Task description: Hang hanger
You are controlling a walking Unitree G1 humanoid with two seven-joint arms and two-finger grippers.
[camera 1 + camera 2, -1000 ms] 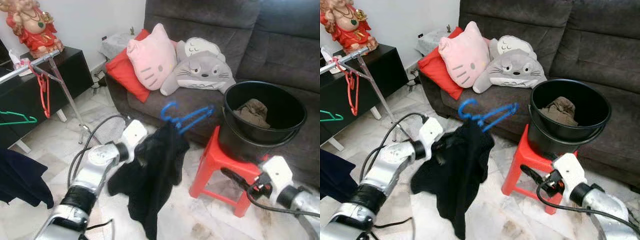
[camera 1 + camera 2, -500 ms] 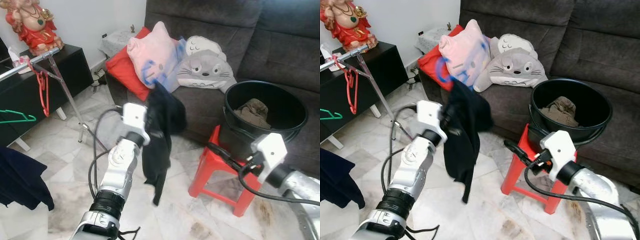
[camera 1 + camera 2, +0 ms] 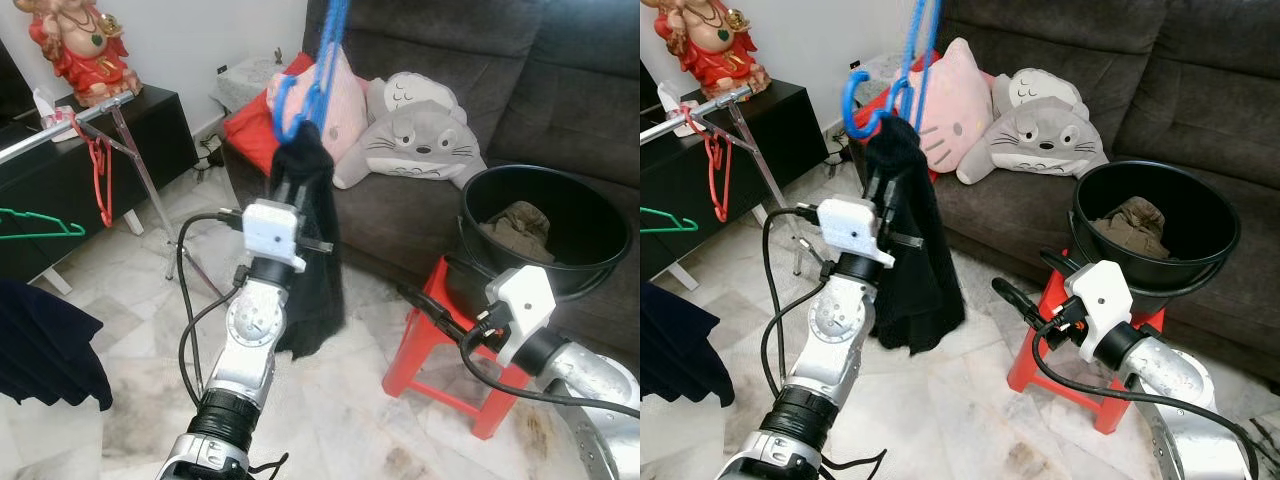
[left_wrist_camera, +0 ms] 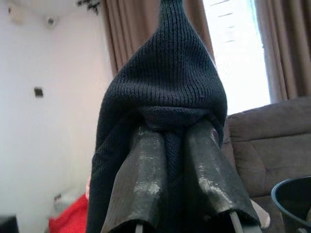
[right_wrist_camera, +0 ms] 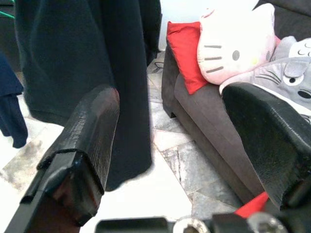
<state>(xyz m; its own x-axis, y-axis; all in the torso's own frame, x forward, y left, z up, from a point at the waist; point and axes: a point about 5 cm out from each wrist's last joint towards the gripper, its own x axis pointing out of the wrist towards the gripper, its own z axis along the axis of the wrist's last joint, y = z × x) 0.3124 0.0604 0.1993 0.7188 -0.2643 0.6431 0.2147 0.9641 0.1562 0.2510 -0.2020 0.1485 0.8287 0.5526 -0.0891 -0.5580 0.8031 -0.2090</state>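
Gripping the black garment (image 3: 312,240) on its blue hanger (image 3: 318,70), my left gripper (image 4: 177,160) hasn't reached the rail (image 3: 60,125); right gripper (image 5: 180,141) gapes empty.

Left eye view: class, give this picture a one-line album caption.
Robot's left hand raises a black knitted garment on a blue plastic hanger before a grey fabric sofa.

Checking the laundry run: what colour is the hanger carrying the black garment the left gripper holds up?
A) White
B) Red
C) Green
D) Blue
D: the blue hanger rises out of the black garment that the left gripper pinches between its fingers.
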